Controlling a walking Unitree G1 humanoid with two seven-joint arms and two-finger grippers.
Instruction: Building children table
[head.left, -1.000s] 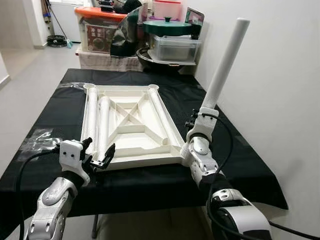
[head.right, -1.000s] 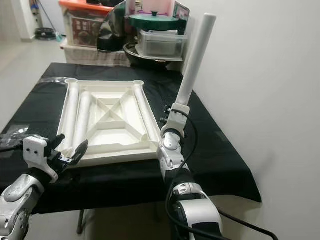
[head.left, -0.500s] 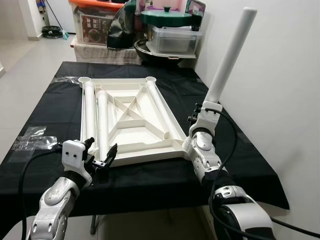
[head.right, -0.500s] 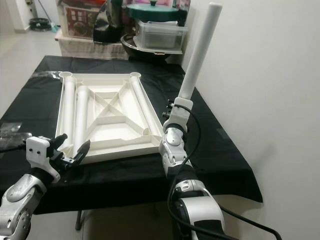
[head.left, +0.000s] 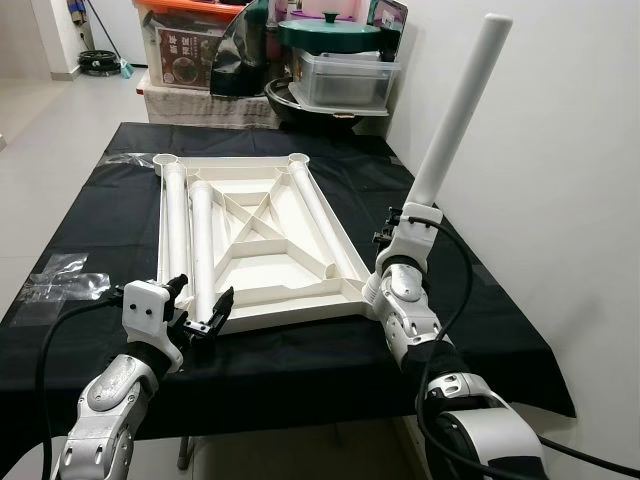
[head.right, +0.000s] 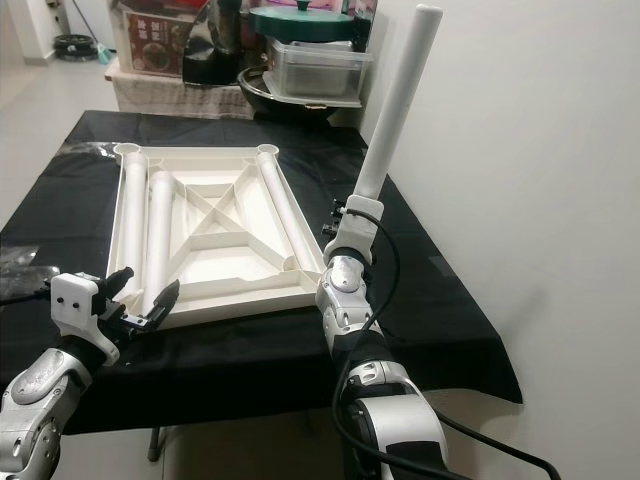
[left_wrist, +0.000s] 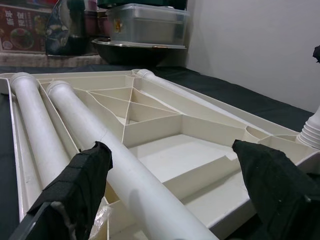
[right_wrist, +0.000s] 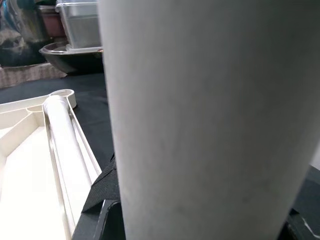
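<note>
The left gripper's (head.left: 200, 315) jaws stand spread apart with nothing between them, at about 7 o'clock from the white table panel (head.left: 270, 235), just off its near edge. The right gripper's (head.left: 412, 222) jaws are closed around the lower end of a white leg tube (head.left: 458, 110), which rises tilted toward 1 o'clock beside the wall (head.left: 560, 150). That gripper sits at about 4 o'clock from the panel, close to its near right corner. The panel lies upside down on the black-covered tabletop (head.left: 480, 310), ribs showing. Three more leg tubes lie in it: two (head.left: 200, 235) side by side along its left edge, one (head.left: 322, 222) along its right. Storage boxes and a green lid (head.left: 330, 30) crowd the 12 o'clock end.
</note>
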